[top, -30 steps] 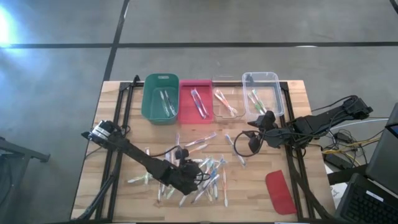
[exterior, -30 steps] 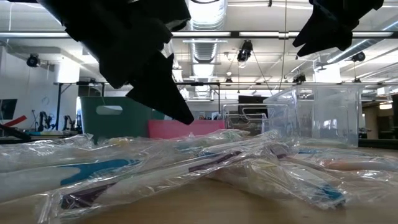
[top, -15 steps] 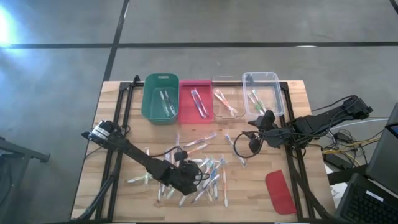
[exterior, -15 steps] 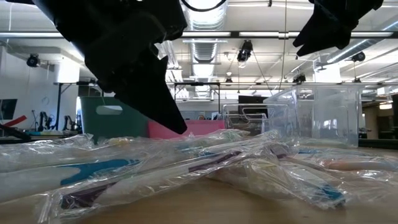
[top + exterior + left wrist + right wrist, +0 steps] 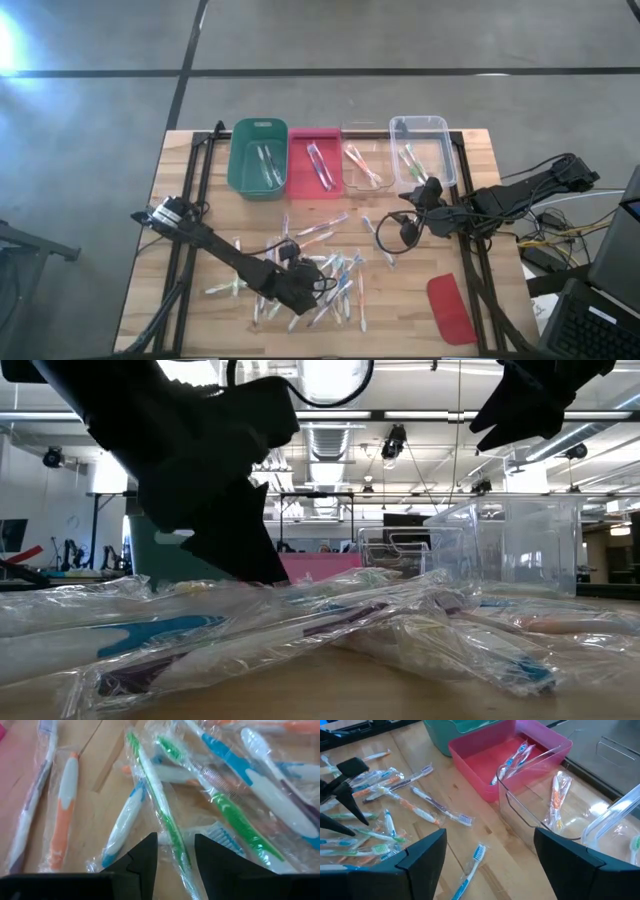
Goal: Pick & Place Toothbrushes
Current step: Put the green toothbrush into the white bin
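Green-handled and sealed in clear film, one toothbrush (image 5: pixel 167 822) runs lengthwise straight away from the left gripper (image 5: pixel 175 857), its near end passing through the gap between the two dark fingers (image 5: pixel 145 857), which stand parted on either side of it and hold nothing. That alignment is what the coming grasp appears to turn on: the long axis lies along the gripper's line of sight, so the fingers would close across the thin handle rather than along it, and a straight descent looks sufficient. A blue-and-white brush (image 5: pixel 122 827) lies just beside it and seems to tuck under it partway, so the wrappers may drag together. In the high view the left gripper (image 5: pixel 300 290) sits low over the loose pile of toothbrushes (image 5: pixel 330 275) scattered across the middle of the tabletop (image 5: pixel 180 200), while the right gripper (image 5: pixel 412 222) waits well apart, near the clear bin (image 5: pixel 447 150), its fingers spread wide and empty. The left arm is plainly the nearer one. Four bins line the far edge: a green bin (image 5: pixel 238 160), a pink bin (image 5: pixel 298 165), and two clear ones, each already holding a few brushes. A green brush would presumably go to whichever bin holds green ones.
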You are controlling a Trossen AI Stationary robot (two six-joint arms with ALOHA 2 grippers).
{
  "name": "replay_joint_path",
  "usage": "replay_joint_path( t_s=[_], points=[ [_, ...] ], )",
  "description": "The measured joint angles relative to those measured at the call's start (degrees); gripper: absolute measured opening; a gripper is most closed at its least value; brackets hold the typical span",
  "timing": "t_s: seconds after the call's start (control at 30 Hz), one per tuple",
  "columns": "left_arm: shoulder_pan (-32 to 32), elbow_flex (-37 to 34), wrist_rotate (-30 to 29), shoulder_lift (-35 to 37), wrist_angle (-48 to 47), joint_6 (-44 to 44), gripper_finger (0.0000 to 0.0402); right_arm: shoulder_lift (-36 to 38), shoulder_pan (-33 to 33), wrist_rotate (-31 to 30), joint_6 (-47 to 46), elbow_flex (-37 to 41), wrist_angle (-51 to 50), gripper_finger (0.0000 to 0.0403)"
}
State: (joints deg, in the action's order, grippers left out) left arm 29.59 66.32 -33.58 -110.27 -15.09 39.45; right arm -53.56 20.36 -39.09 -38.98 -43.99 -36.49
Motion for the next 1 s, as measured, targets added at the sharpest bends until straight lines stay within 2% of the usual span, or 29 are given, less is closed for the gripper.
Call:
replay_joint_path(
  t_s=[0.4, 0.8, 1.0],
  points=[
    [0.0, -0.02, 0.15, -1.67, 0.04, 1.23, 0.013, 0.0, 0.0, -0.04, 0.0, 0.03, 0.0, 0.0328],
    [-0.01, -0.04, 0.03, -1.67, 0.07, 1.56, 0.0028, 0.0, 0.0, -0.09, 0.02, 0.13, -0.02, 0.0354],
    [-0.01, -0.04, -2.53, -0.76, 0.09, 1.21, 0.003, 0.0, 0.0, -0.09, 0.02, 0.13, -0.04, 0.0345]
  ],
)
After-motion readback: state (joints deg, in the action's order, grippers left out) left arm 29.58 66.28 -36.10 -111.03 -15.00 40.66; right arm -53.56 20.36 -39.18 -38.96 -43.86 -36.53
